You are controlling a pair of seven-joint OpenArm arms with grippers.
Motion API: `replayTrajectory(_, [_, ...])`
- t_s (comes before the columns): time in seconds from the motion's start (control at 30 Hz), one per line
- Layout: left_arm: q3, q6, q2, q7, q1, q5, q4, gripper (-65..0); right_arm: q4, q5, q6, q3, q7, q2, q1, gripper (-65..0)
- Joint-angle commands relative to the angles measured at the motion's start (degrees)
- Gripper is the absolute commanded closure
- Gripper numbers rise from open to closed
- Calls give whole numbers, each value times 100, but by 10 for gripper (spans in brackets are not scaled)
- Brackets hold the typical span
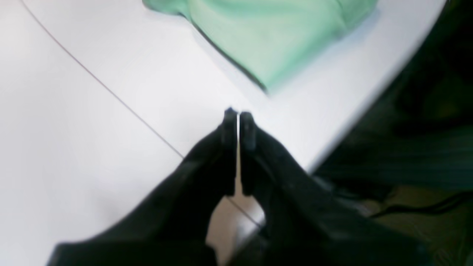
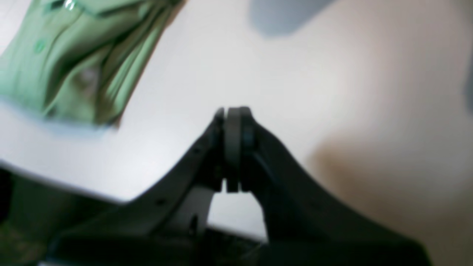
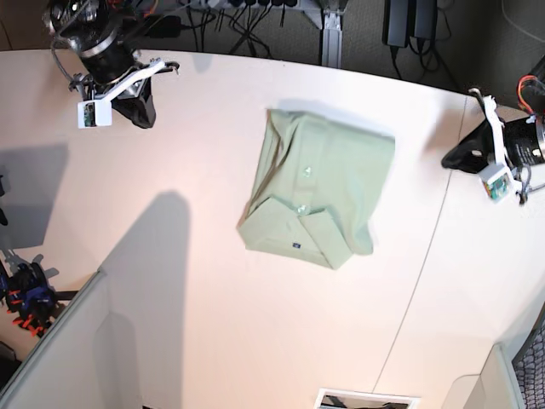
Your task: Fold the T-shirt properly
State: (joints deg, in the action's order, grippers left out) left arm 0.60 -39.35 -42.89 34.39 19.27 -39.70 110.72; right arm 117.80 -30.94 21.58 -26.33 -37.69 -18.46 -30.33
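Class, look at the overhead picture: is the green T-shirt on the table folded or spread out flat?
Folded. The T-shirt lies as a compact rectangle on the table, no sleeves sticking out, collar and buttons on top. Neither gripper touches it.

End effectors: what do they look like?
Both are black, with two tapered fingers narrowing to slim tips: left end effector, right end effector. In the base view each wrist has a white bracket with a small camera module; red cables run by the left arm.

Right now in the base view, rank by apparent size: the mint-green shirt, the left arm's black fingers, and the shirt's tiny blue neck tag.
1. Pale mint-green fabric T-shirt
2. Left gripper's black fingers
3. Tiny blue neck tag
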Motion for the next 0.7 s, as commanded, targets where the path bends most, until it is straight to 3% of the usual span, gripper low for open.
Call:
replayTrajectory(0.0, [-243,-65,-96,-42,350,-72,267,-13,157,-192,35,-118,116,-175,-267,0])
replayTrajectory(0.2, [-920,-65,-94,109,2474,-76,728,-13,199,-608,57,-162,35,-656,-1687,0])
replayTrajectory(0.37, [-920,-65,-90,540,3617,-15,529,-13,164,-610,72,-133,-9,-654,-2605,0])
replayTrajectory(0.43, [-914,-65,-87,577,3880,11,199,-13,103,-549,74,-131,-9,-516,-2896,0])
replayTrajectory(0.53, [-789,636,-87,667,3880,109,-540,-13,-79,-289,74,-131,-4,-195,-3139,0])
replayTrajectory(0.67, [-232,986,-59,664,3342,470,-1578,-13,-730,-229,76,-129,17,50,-3108,0])
